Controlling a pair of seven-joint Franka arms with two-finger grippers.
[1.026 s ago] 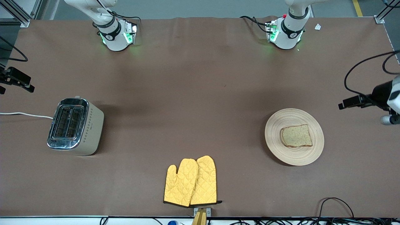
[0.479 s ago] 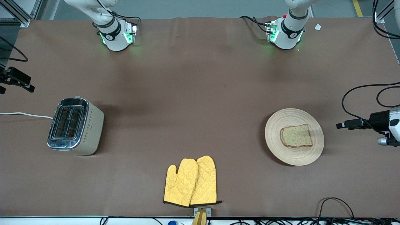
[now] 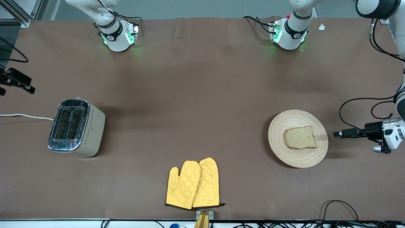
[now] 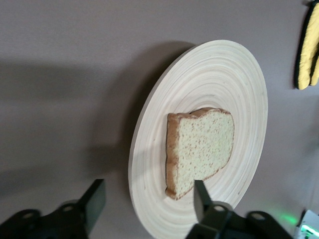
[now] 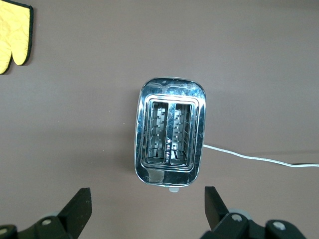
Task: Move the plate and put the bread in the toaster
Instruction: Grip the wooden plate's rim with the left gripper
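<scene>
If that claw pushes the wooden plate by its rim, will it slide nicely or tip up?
The plate looks wide, shallow and flat-lying, so it would probably slide on the brown table cover rather than tip. Its raised rim might lift slightly if pinched. The bread lies loose on it and could shift.

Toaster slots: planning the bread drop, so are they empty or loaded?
Empty: both slots of the toaster show bare wire guides; the bread lies on the plate.

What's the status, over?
Left end effector open beside plate, empty. Right end effector open over toaster. Bread on plate. Nothing between.
</scene>
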